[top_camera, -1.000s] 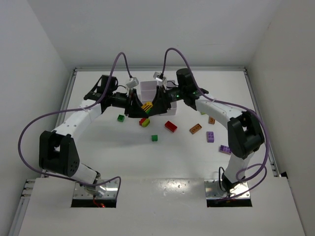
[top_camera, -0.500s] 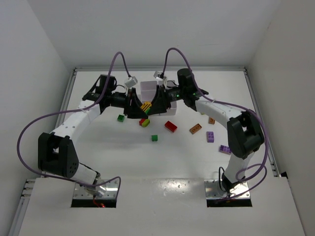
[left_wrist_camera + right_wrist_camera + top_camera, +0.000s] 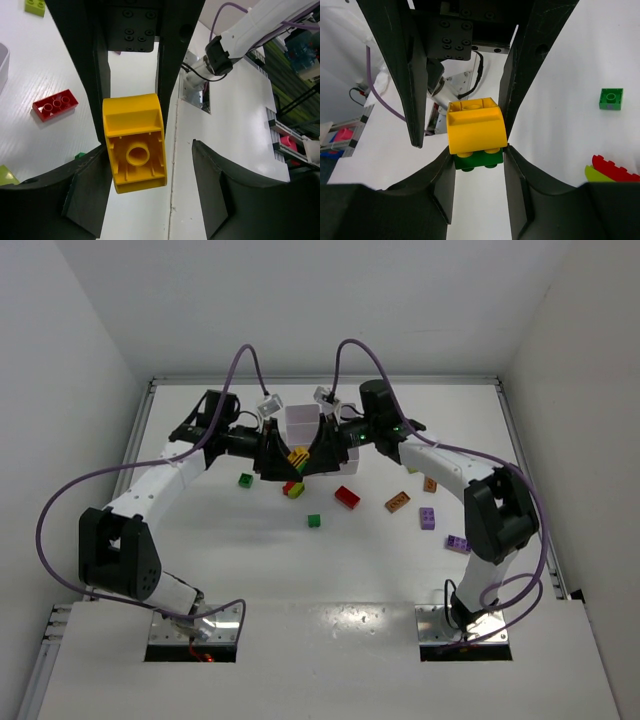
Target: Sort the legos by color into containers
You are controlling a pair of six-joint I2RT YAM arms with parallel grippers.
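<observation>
top external: high above and behind the arm bases, looking down over the whole desk (image 3: 250, 550), far off.
left wrist: very close, looking out between the left pincer (image 3: 147, 150) fingers.
right wrist: very close, between the right pincer (image 3: 479, 150) fingers, facing the left wrist view.
shared: the yellow lego (image 3: 298, 454), seen in all three.

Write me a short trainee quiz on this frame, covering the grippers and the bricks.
1. True or false: the left gripper is clamped on the yellow brick.
2. The lower brick stuck to it, pinched by the right gripper, is: A red, B green, C purple.
3. What colour is the long brick lying loose in the left wrist view?
Key: 1 false, its jaws stand open; 2 B; 3 red.
</observation>
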